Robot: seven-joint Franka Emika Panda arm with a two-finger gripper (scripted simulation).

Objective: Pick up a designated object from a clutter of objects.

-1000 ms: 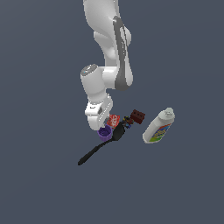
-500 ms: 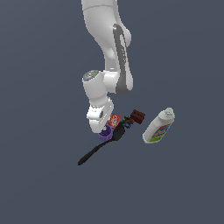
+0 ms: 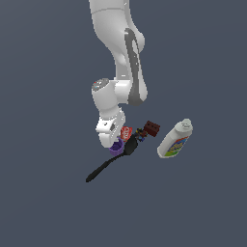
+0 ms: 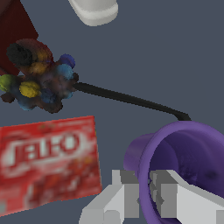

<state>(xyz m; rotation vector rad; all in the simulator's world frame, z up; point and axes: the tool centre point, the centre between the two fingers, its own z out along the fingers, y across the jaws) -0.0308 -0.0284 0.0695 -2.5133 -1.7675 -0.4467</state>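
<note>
The designated object, a small purple cup point(image 3: 116, 149) point(image 4: 192, 153), stands upright among the clutter of objects beside the black spatula point(image 3: 108, 164) point(image 4: 127, 99). My gripper point(image 3: 112, 143) point(image 4: 145, 183) reaches down onto the cup from above. In the wrist view one finger point(image 4: 120, 194) sits outside the cup's thin wall and the other inside it. Both press on the rim, so the gripper is shut on the cup. In the exterior view the hand hides a small part of the cup's rim.
A red Jell-O box point(image 3: 126, 133) point(image 4: 48, 164) lies right beside the cup. A multicoloured knobbly item point(image 3: 140, 135) point(image 4: 39, 78), a dark red-brown block point(image 3: 152, 128) point(image 4: 15, 39) and a white bottle point(image 3: 174, 140) point(image 4: 94, 8) lie toward the exterior view's right.
The hand has shifted slightly toward the exterior view's right and down over the cup, and the upper arm has leaned the same way. The cup and the other items have stayed in place.
</note>
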